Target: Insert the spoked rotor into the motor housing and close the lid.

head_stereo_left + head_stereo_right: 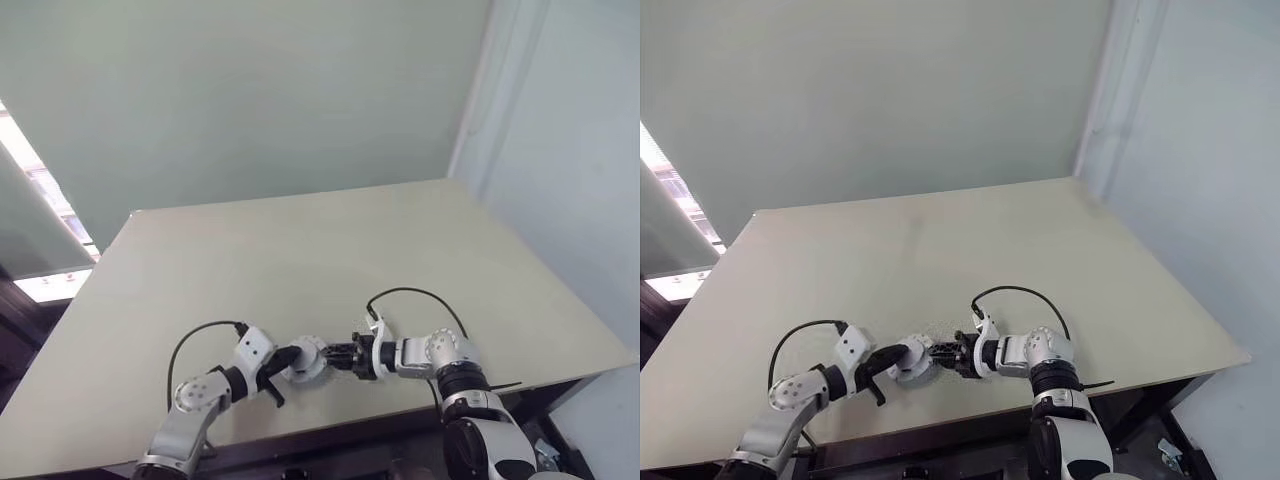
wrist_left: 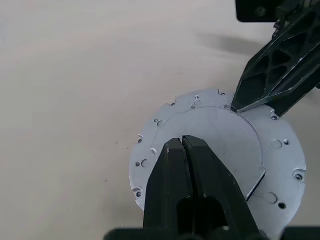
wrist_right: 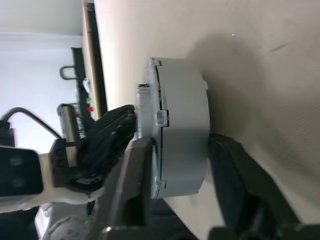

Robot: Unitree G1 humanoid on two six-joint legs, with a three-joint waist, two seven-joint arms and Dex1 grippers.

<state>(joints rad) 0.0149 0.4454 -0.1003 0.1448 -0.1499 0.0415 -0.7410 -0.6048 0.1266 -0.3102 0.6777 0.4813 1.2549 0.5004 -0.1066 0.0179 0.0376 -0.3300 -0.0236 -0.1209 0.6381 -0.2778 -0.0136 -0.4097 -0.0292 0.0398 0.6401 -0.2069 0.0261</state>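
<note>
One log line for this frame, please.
left hand shut, pressing lid | right hand gripping motor housing by rim | lid on housing | housing held off table

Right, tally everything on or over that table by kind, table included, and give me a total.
Motor housing: 1
Lid: 1
Grippers: 2, left gripper and right gripper
Table: 1
Total: 5

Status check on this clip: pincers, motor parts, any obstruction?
Left pincer shut, tips pressed on the lid. Right pincer straddles the motor housing from the side, lid on top. Table around it bare; nothing blocking.
</note>
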